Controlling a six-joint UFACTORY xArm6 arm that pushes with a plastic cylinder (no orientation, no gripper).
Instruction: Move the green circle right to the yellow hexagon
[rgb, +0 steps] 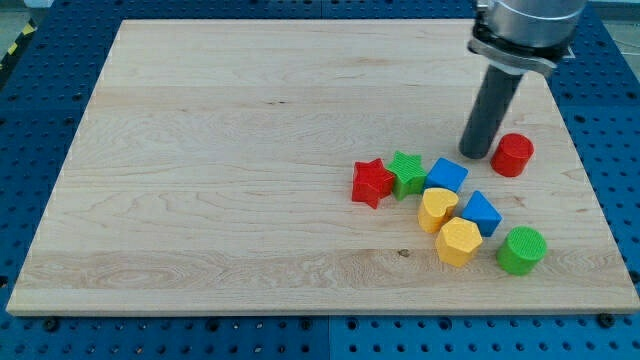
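The green circle (522, 250) lies near the board's lower right, just right of the yellow hexagon (459, 242) with a small gap between them. My tip (477, 154) stands well above both toward the view's top, just left of a red circle (513, 155) and right of a blue block (446, 176).
A red star (372, 183), a green star (406, 172), a yellow heart-like block (437, 209) and a second blue block (481, 213) cluster left of and above the hexagon. The wooden board (220, 180) ends close to the green circle on the right and bottom.
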